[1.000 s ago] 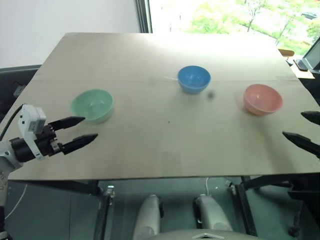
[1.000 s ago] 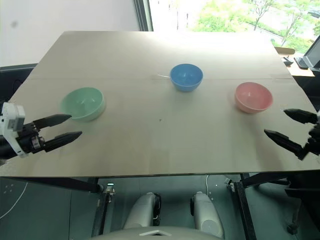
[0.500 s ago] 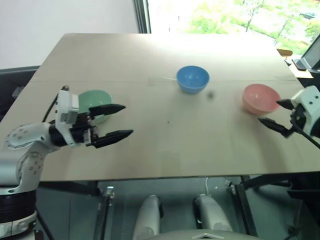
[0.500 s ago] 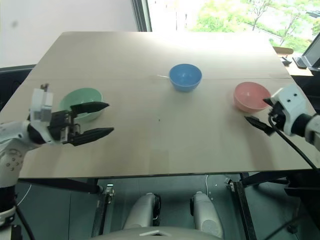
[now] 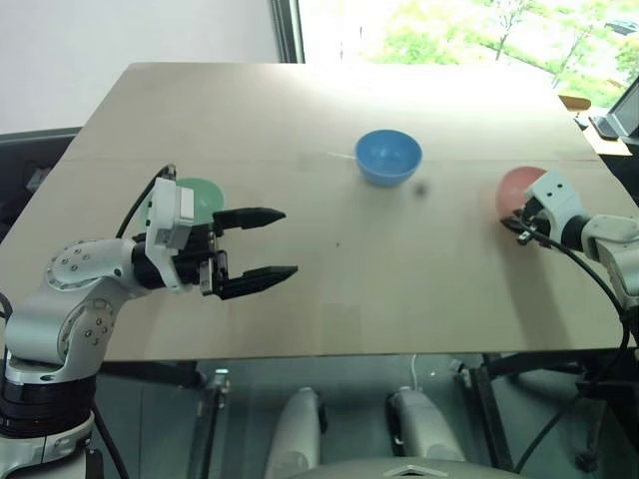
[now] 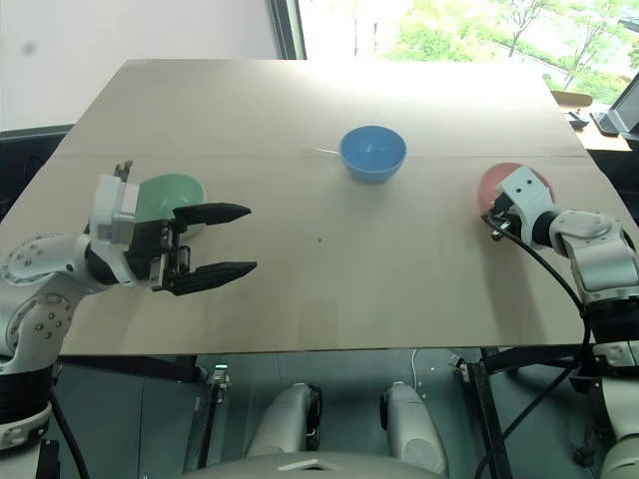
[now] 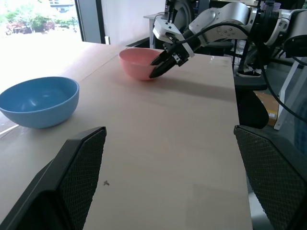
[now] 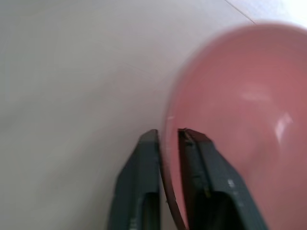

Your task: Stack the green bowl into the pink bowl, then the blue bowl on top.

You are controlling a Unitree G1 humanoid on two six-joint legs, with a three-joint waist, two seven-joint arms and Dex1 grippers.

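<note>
I have a wide tan surface [image 5: 329,279] with plenty of bare room across its middle and near edge; the three bowls sit well apart from one another in a loose row across it. Beyond the far edge there is a window with greenery outside, and a grey wall to the left of it.

My right end effector [image 8: 165,139] is clenched on the near rim of the pink bowl [image 6: 499,180], one finger inside the wall and one outside. That salmon-pink bowl, plain and glossy, sits close to the right edge of the surface, and still rests flat on it.

My left end effector [image 5: 262,242] is released, its two black fingers [image 5: 250,216] spread wide and pointing across the surface toward the right. It hovers over bare wood, holding nothing. Just behind it sits the green bowl [image 6: 165,195], mint-coloured and smooth, upright, partly hidden by the wrist, toward the left side of the surface.

The blue bowl [image 5: 388,157] is bright sky-blue, upright and empty, standing by itself in the middle toward the far side, with clear wood all round it.
</note>
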